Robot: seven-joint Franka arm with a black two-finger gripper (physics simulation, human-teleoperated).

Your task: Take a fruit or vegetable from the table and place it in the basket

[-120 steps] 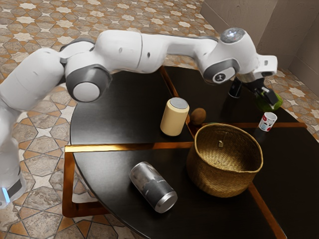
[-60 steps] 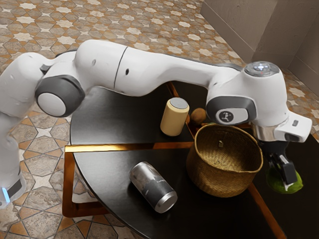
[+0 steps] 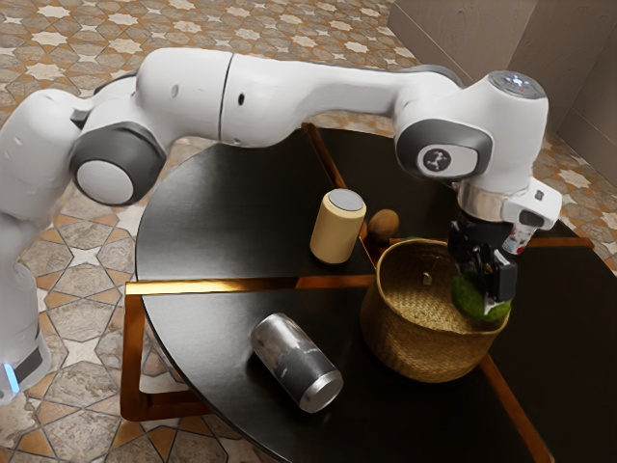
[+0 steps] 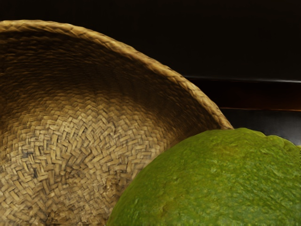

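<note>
My jaws pinching the green fruit, right at the woven basket, silver can lying on the surface.

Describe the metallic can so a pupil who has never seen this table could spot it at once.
On the dark table, find the woven basket. Beside it, toward the exterior view's left, is a silver and dark grey can. It lies on its side, unlike the upright yellow canister.

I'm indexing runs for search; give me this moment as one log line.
gripper: shut on green fruit | at mouth of basket, near rim | release: not yet | can: lying on its side
</note>
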